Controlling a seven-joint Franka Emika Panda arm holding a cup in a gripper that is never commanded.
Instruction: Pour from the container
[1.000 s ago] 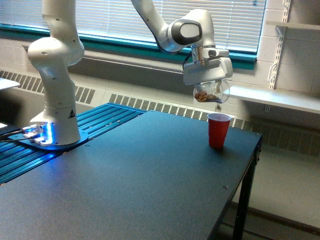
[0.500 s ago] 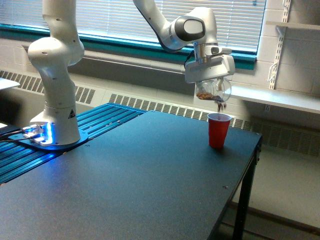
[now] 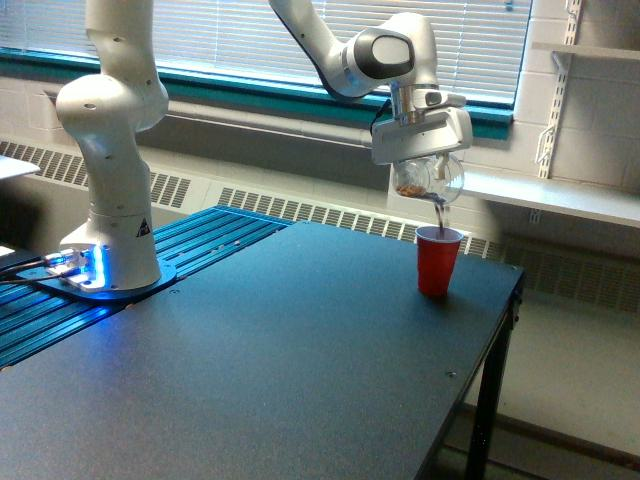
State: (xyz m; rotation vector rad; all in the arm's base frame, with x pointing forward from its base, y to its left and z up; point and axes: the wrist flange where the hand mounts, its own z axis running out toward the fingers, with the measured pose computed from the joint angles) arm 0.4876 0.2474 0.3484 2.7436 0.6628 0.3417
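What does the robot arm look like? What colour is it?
The arm is glossy white with fat rounded joints, and a dark grey round cap sits on its wrist joint. Its base glows blue, with a small black triangle mark above it. The gripper is a boxy white block.

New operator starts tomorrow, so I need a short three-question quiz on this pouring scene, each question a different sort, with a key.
1. True or false: the clear container held in the pincer is tilted above the red cup.
2. Multiple choice: the red cup stands A) at the table's middle, B) near the table's far corner on the exterior view's right, C) on the arm's base.
3. Fill in: a thin stream of brown bits falls into the ____ cup.

Key: 1 true; 2 B; 3 red.
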